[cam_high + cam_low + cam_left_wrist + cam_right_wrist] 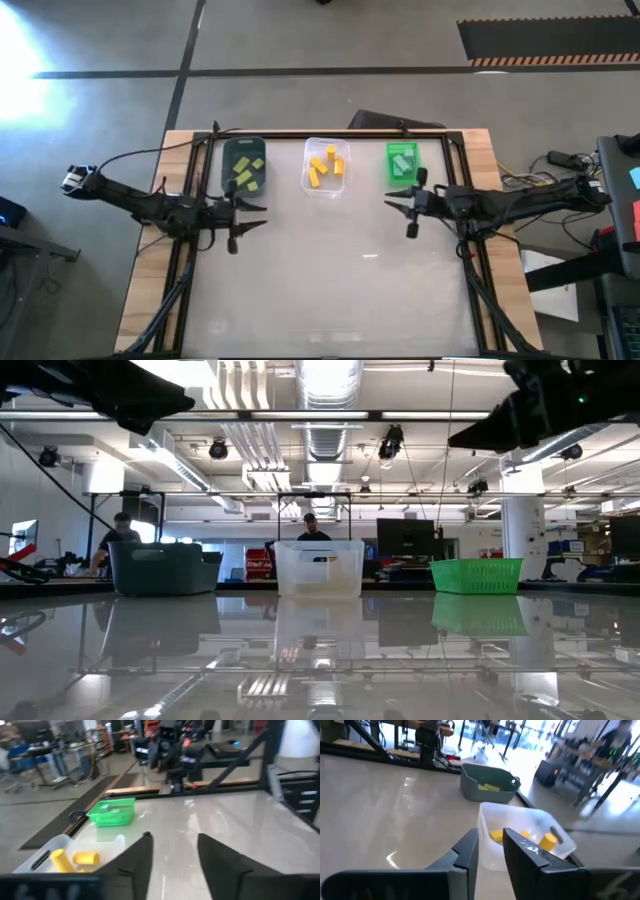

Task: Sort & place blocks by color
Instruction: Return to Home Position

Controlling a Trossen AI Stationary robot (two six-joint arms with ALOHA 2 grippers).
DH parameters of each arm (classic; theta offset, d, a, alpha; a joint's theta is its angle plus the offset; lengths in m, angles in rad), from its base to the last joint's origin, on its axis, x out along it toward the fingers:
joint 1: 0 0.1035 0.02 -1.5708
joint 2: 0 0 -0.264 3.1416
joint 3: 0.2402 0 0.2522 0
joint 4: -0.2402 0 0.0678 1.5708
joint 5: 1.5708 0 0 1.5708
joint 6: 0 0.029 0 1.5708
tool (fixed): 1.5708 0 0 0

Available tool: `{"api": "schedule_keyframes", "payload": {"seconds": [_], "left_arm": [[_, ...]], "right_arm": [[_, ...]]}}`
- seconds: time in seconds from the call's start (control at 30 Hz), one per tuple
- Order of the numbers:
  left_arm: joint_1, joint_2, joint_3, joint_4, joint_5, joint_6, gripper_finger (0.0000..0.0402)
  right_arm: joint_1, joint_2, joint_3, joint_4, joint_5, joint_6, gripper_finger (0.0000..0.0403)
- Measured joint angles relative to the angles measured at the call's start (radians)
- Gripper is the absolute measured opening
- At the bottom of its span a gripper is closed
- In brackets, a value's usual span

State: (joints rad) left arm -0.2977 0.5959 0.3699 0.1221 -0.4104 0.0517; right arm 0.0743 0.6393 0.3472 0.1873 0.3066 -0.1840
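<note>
Hovering above the glossy bench [330, 280], the left tool [256, 215] hangs just on the near side of the dark teal bin [226, 150]. Its fingers are partly open and nothing is between them. The right tool [392, 201] hangs at the same depth, just on the near side of the green bin [390, 150]. Its fingers stand a narrow gap apart and are also empty.

The three bins stand in a row along the far part of the bench, with the clear bin [309, 150] between the other two. All the blocks in view lie inside them:
- The yellow-green blocks [248, 172] are in the dark teal bin.
- The yellow blocks [325, 168] are in the clear bin.
- The teal-mint blocks [403, 163] are in the green bin.

In the low view, a handle slot shows in the clear bin's wall. No writing can be made out. Two people [311, 528] show in the room behind the bins.
</note>
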Motion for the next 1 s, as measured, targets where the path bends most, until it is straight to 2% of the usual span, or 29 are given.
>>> {"api": "schedule_keyframes", "payload": {"seconds": [0.23, 0.33, 0.5, 0.83, 1.0], "left_arm": [[0.004, -0.134, -0.13, 0.097, 0.011, 0.021, 0.0035], [0.004, -0.18, -0.204, 0.194, 0.011, 0.053, 0.0006], [0.004, -0.252, -0.346, 0.401, 0.01, 0.132, 0.001], [0.004, -0.302, -0.359, 0.376, -0.009, 0.139, 0.001], [0.004, -0.291, -0.359, 0.377, -0.01, 0.139, 0.001]], "right_arm": [[-0.005, -0.207, -0.147, 0.077, -0.032, -0.095, 0.0045], [-0.006, -0.282, -0.175, 0.093, -0.052, -0.117, 0.003], [-0.009, -0.387, -0.176, 0.065, -0.088, -0.192, 0.001], [-0.011, -0.621, -0.256, 0.057, -0.079, -0.267, 0.0009], [-0.011, -0.629, -0.305, 0.106, -0.171, -0.28, 0.0008]]}}
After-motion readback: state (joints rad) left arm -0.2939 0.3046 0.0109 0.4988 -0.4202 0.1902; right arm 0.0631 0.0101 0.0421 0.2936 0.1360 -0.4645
